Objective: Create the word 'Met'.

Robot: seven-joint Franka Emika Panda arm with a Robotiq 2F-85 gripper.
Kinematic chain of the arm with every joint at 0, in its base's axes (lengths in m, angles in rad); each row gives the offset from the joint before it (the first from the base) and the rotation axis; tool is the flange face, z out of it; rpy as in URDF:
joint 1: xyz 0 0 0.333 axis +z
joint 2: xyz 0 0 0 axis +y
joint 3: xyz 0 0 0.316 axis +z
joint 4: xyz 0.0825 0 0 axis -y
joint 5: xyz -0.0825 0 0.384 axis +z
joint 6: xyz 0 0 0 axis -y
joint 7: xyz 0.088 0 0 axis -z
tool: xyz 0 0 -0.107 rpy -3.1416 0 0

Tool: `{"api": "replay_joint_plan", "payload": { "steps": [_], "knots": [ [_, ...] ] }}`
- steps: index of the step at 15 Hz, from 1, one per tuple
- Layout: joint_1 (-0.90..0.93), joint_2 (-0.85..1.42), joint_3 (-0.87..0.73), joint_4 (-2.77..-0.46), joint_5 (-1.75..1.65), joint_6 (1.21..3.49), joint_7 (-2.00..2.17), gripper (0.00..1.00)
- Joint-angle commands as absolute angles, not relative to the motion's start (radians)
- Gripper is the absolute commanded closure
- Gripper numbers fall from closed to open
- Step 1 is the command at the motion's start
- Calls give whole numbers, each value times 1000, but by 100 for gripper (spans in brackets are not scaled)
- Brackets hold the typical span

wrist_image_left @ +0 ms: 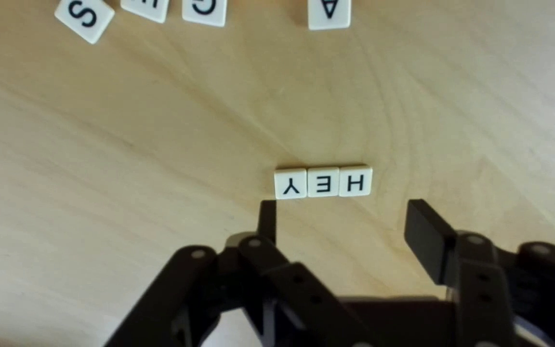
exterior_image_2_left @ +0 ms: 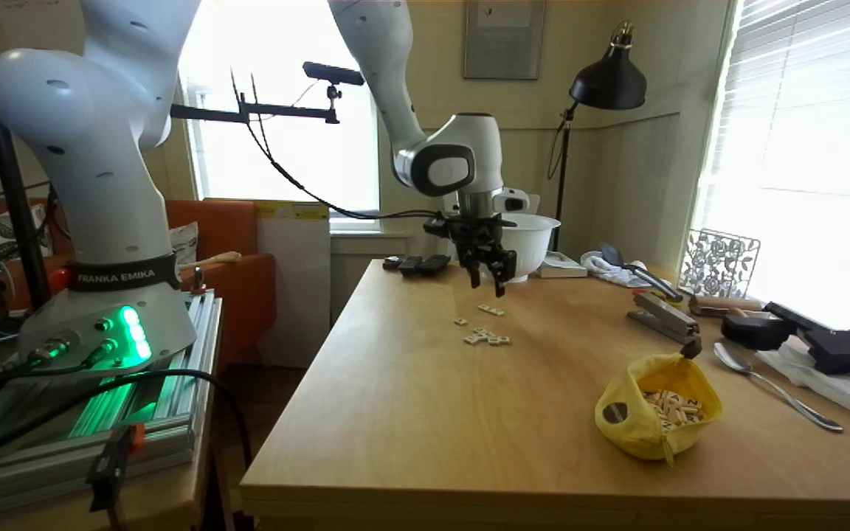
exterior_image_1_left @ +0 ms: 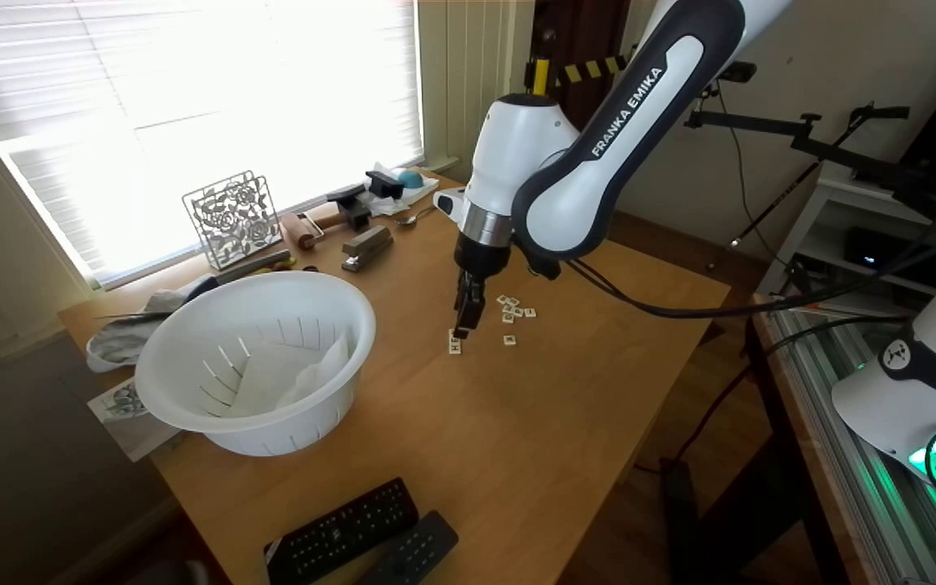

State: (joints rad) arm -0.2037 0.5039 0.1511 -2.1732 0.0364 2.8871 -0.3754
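Observation:
Three white letter tiles lie edge to edge on the wooden table, a Y tile (wrist_image_left: 290, 184), an E tile (wrist_image_left: 323, 181) and an H tile (wrist_image_left: 355, 180); upside down in the wrist view, they read HEY. The word 'Met' is out of view. My gripper (wrist_image_left: 341, 205) stands open with nothing between its fingers, just off the row's lower side in that view. In an exterior view the gripper (exterior_image_2_left: 488, 289) hovers above the table over the tile row (exterior_image_2_left: 491, 310). A lone A tile (wrist_image_left: 329, 13) sits apart. Cut by the top edge are an S tile (wrist_image_left: 85, 18) and a G tile (wrist_image_left: 204, 10).
Several loose tiles (exterior_image_1_left: 510, 309) lie in a cluster near the row. A big white bowl (exterior_image_1_left: 297, 426) and a black remote (exterior_image_1_left: 346, 528) share the table. A yellow pouch (exterior_image_2_left: 628, 428) holds many tiles, with a stapler (exterior_image_2_left: 665, 316) and a spoon (exterior_image_2_left: 772, 387) along the window side.

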Motion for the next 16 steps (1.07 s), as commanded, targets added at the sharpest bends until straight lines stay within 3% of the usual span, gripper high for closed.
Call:
{"api": "replay_joint_plan", "payload": {
  "steps": [1,16],
  "knots": [
    [-180,453,130,-2209,22,2853,-333,1],
    [-142,368,98,-2233,31,2740,-300,0]
  ]
}}
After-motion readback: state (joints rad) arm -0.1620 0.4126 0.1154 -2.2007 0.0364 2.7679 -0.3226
